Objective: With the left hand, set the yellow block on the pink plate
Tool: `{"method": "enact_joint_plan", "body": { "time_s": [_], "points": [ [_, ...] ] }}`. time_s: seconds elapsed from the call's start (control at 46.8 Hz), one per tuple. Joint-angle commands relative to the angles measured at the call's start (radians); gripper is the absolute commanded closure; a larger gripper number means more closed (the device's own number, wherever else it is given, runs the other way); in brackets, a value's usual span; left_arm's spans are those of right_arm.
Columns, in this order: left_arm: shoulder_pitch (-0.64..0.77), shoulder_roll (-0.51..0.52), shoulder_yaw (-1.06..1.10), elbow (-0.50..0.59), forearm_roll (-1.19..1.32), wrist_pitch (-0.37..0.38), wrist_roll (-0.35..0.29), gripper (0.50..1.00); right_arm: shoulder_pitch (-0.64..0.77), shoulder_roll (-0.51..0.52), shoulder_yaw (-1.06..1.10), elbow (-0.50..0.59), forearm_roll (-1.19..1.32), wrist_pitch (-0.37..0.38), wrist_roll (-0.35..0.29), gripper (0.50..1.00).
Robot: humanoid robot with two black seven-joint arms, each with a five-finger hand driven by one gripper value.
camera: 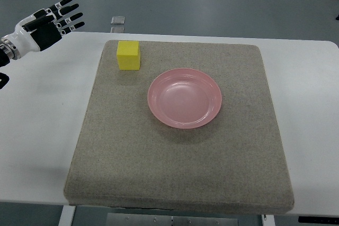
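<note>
White table carries a grey mat; left hand, fingers spread and empty, risks knocking the nearby yellow block away from the pink plate beyond.

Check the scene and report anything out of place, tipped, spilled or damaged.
Nothing stands out. The yellow block sits flat near the far left corner of the grey mat, apart from the pink plate, which is upright and empty. The left hand hovers open at the table's left edge, holding nothing.
</note>
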Motion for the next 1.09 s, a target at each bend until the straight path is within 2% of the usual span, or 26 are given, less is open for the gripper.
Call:
{"method": "enact_joint_plan", "body": {
  "time_s": [0.0, 0.15, 0.428, 0.577, 0.684, 0.812, 0.919, 0.983, 1.069],
  "points": [
    [-0.006, 0.004, 0.003, 0.001, 0.04, 0.0, 0.0, 0.506, 0.0, 0.0, 0.0, 0.0, 0.0, 0.0, 0.0, 0.576],
    [-0.066, 0.005, 0.002, -0.004, 0.288, 0.0, -0.02, 0.506, 0.0, 0.0, 0.0, 0.0, 0.0, 0.0, 0.0, 0.576],
    [-0.165, 0.01, 0.002, -0.021, 0.83, 0.0, -0.164, 0.506, 0.0, 0.0, 0.0, 0.0, 0.0, 0.0, 0.0, 0.576],
    [-0.208, -0.002, 0.006, -0.027, 1.032, 0.0, -0.169, 0.508, 0.0, 0.0, 0.0, 0.0, 0.0, 0.0, 0.0, 0.576],
    [-0.237, -0.007, 0.045, -0.071, 1.13, 0.0, -0.169, 0.508, 0.0, 0.0, 0.0, 0.0, 0.0, 0.0, 0.0, 0.576],
    [-0.297, -0.013, 0.155, -0.094, 1.19, 0.0, -0.169, 0.51, 0.0, 0.0, 0.0, 0.0, 0.0, 0.0, 0.0, 0.576],
    [-0.349, -0.057, 0.288, -0.085, 1.2, 0.008, -0.169, 0.514, 0.0, 0.0, 0.0, 0.0, 0.0, 0.0, 0.0, 0.576],
    [-0.372, -0.077, 0.359, -0.079, 1.2, 0.04, -0.169, 0.516, 0.0, 0.0, 0.0, 0.0, 0.0, 0.0, 0.0, 0.576],
    [-0.382, -0.108, 0.44, -0.079, 1.2, 0.143, -0.169, 0.516, 0.0, 0.0, 0.0, 0.0, 0.0, 0.0, 0.0, 0.576]
  ]
}}
